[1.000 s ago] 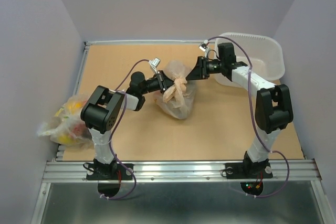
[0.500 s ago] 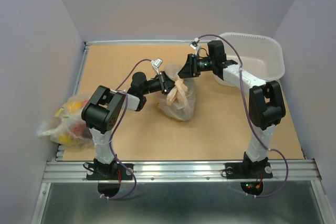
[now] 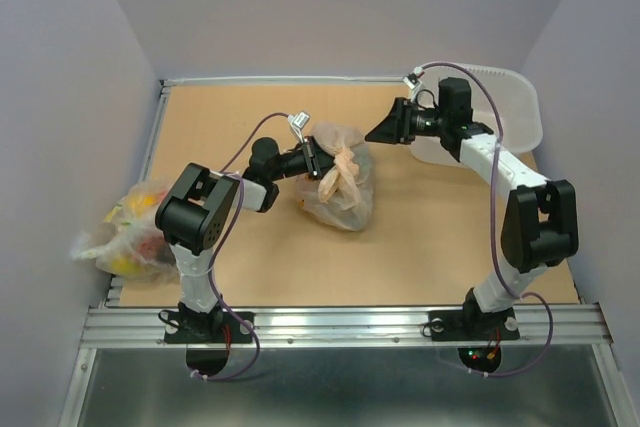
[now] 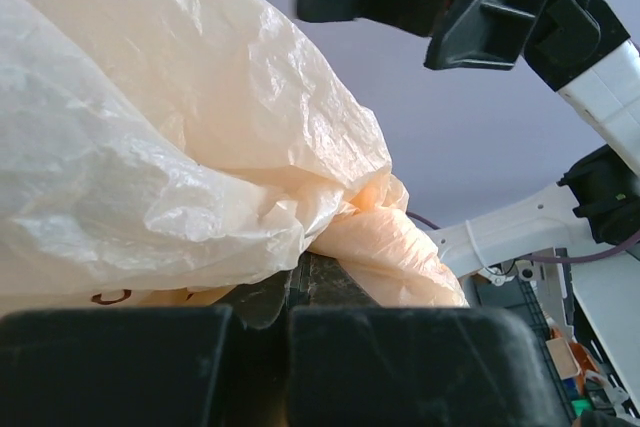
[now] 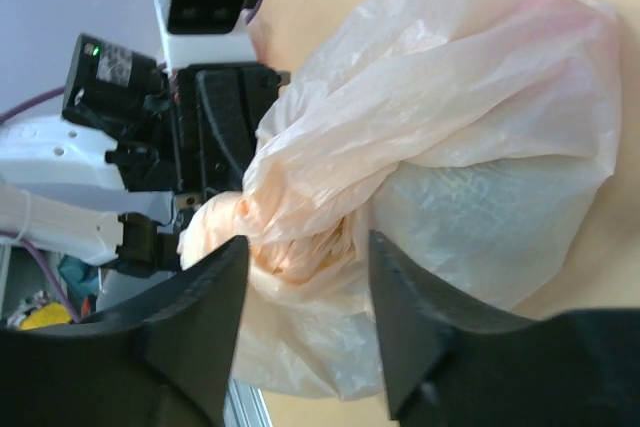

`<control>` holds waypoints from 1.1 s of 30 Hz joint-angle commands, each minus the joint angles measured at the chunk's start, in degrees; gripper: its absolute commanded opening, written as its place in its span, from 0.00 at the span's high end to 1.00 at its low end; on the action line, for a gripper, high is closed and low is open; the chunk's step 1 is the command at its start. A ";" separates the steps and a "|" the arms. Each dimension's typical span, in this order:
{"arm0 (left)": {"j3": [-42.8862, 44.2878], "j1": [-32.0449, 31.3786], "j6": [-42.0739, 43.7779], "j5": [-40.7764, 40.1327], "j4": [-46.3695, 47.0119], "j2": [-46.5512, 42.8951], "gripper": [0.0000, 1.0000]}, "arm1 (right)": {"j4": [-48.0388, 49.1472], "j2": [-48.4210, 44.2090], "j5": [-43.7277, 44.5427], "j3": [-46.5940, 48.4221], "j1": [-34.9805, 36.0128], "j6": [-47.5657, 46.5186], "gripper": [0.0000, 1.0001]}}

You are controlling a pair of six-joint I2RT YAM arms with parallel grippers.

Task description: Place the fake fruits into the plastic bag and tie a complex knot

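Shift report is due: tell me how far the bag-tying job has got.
Done: the thin cream-white plastic bag lies bulging, its handles bunched into a knot. In hand: the left tool is shut on that bunch; the right tool stands open, gripping nothing. Left: possibly more tightening; whether the knot is finished cannot be told.

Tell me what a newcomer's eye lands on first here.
The crinkly plastic bag sits at the middle of the table, pinched by the left gripper, its handles bunched into a knot. The right gripper hangs open beside it, not touching. A second bag, yellow and red inside, slumps at the left edge.
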 commanded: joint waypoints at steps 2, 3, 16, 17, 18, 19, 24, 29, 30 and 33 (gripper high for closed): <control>2.08 0.10 -0.09 1.23 9.41 -0.86 1.00 | 1.03 -2.44 -4.23 -3.07 0.64 -2.48 0.52; 2.09 0.01 -0.17 1.14 9.59 -0.52 1.00 | 1.12 -2.00 -4.50 -2.90 0.82 -2.65 0.61; 3.05 -0.34 -0.97 0.53 10.46 0.54 1.00 | 1.12 0.47 -8.71 -6.58 5.21 -3.53 0.43; 3.23 -0.34 -1.05 0.53 10.47 0.80 1.00 | 1.03 0.11 -8.81 -6.94 5.21 -3.70 0.41; 3.23 -0.34 -0.97 0.27 10.29 0.72 1.00 | 1.12 -0.24 -8.81 -7.38 5.47 -3.88 0.36; 3.23 -0.43 -1.31 0.09 10.29 0.89 1.00 | 1.03 -0.76 -9.50 -7.99 5.65 -3.88 0.34; 3.93 -1.04 -3.16 -0.18 13.00 1.59 1.00 | 1.12 -0.60 -7.23 -8.00 8.02 -3.53 0.18; 4.28 -1.93 -3.95 0.00 14.42 2.04 1.00 | 1.73 4.75 -4.25 -3.87 10.22 -1.86 0.17; 4.37 -2.10 -4.13 0.09 15.03 2.12 1.00 | 2.00 5.73 -4.06 -2.21 10.92 -1.16 0.17; 4.54 -2.36 -4.39 0.79 15.74 2.21 1.00 | 6.29 8.97 -4.41 -0.01 11.80 1.38 0.16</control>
